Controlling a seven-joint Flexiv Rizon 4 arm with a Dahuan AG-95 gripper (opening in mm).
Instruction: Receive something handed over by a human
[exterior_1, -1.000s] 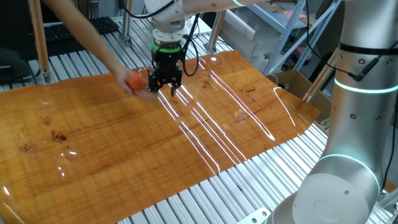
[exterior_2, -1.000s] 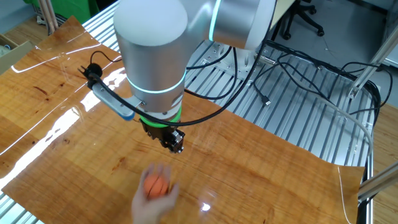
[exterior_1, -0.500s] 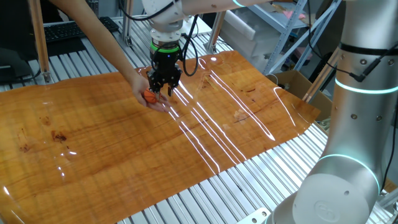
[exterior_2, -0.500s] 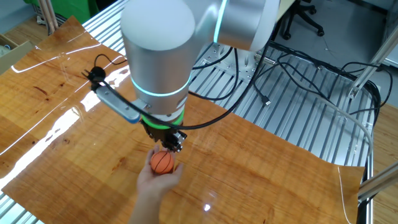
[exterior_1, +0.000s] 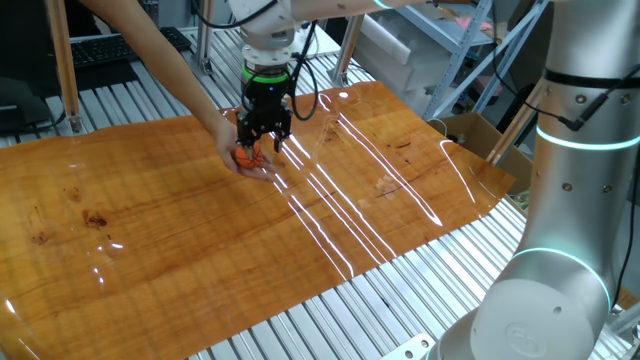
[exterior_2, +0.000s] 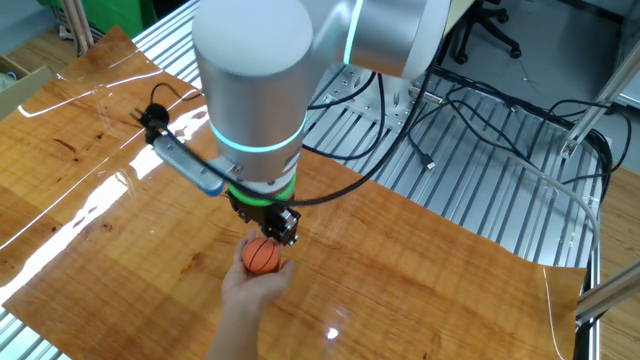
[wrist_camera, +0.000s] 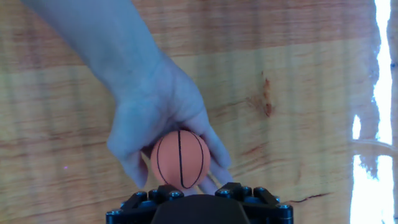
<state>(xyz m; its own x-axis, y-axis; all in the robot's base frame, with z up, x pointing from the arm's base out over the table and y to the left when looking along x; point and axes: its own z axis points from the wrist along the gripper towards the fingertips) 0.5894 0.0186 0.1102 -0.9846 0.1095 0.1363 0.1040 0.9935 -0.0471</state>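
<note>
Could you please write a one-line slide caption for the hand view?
A human hand holds up a small orange ball just in front of the gripper, above the wooden tabletop.

one ball (wrist_camera: 180, 159), one hand (wrist_camera: 155, 118), one claw (exterior_1: 264, 140), one table (exterior_1: 180, 220).

glossy wood tabletop (exterior_1: 200, 230) | slatted metal bench (exterior_2: 480, 200) | keyboard (exterior_1: 110, 50)

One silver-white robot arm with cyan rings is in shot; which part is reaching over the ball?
The far end, whose black gripper hangs over the orange ball in the bare hand. The near part stands upright at the table edge.
</note>
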